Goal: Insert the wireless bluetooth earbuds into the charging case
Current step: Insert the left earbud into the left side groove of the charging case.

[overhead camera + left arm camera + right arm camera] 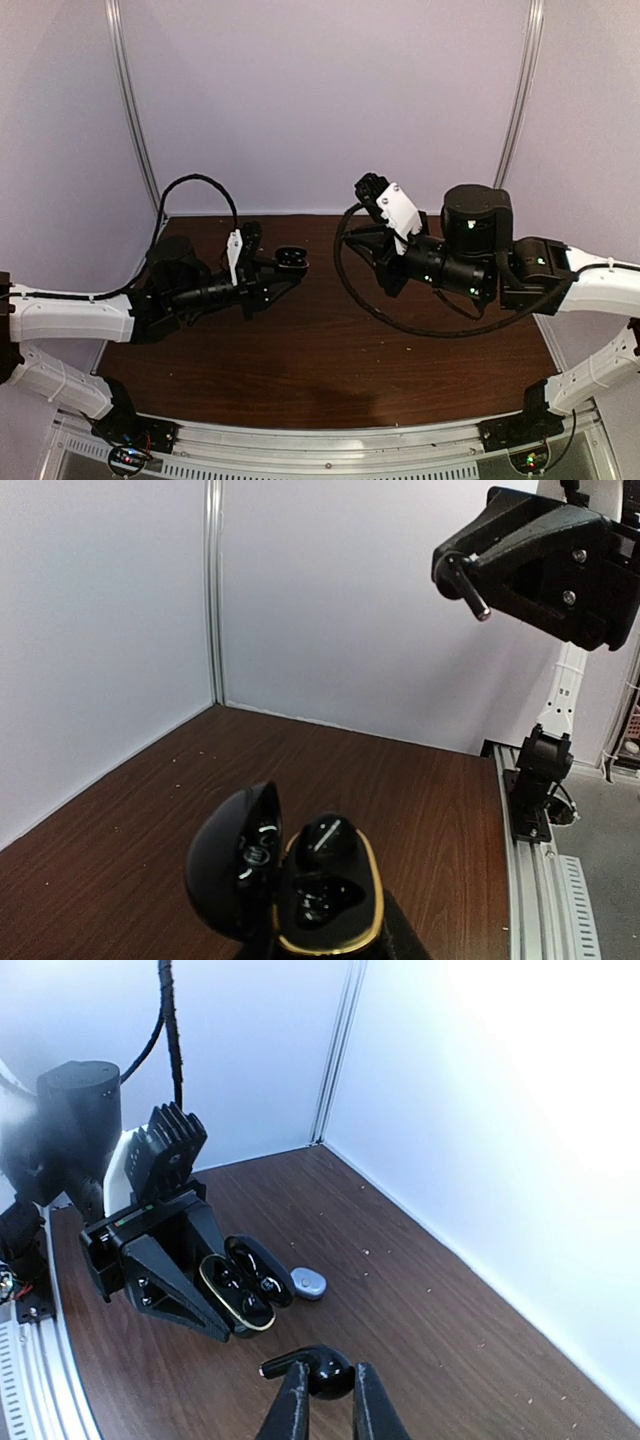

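Right wrist view shows the right end effector pinched narrow on a black earbud, held above the tabletop. The left end effector is clamped on the open charging case. A seated bud appears to fill one socket, and the other looks free. A pale shape shows beside the case. The step seems to be carrying the earbud over. Next, it needs lining up with the free socket and lowering gently.
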Available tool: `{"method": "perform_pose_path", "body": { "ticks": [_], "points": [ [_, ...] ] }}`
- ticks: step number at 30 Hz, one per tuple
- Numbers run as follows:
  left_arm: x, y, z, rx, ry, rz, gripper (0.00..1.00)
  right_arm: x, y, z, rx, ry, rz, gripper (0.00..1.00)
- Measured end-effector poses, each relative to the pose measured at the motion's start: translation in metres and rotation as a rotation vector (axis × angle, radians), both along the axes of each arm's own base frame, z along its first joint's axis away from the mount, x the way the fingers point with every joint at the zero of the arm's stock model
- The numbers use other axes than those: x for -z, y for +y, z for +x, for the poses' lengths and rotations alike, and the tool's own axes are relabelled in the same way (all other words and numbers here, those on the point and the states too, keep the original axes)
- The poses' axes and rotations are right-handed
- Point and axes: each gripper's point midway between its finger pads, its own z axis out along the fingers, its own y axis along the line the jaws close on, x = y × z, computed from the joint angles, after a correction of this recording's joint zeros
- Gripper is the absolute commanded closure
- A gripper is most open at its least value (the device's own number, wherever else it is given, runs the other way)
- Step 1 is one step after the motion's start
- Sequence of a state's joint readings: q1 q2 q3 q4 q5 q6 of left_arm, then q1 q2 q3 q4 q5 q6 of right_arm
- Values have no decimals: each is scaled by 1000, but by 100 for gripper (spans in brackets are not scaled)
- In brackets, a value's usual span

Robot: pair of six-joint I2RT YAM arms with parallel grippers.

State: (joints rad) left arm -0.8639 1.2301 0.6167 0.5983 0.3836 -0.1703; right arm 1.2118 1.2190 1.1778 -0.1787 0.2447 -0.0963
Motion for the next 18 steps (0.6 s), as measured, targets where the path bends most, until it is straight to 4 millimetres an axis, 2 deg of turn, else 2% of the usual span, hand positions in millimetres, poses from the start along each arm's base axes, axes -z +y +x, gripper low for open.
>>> {"method": "perform_pose_path", "body": {
  "ticks": [3, 10, 18],
  "points": [
    [-1, -5, -2, 27, 9, 7, 100, -2, 11, -2, -2, -53, -43, 90],
    [0, -15, -14, 97, 29, 18, 100, 16, 30, -1, 8, -118, -164, 90],
    [-2, -24, -26, 158, 33, 17, 100, 5, 41, -1, 10, -158, -184, 91]
  ]
}}
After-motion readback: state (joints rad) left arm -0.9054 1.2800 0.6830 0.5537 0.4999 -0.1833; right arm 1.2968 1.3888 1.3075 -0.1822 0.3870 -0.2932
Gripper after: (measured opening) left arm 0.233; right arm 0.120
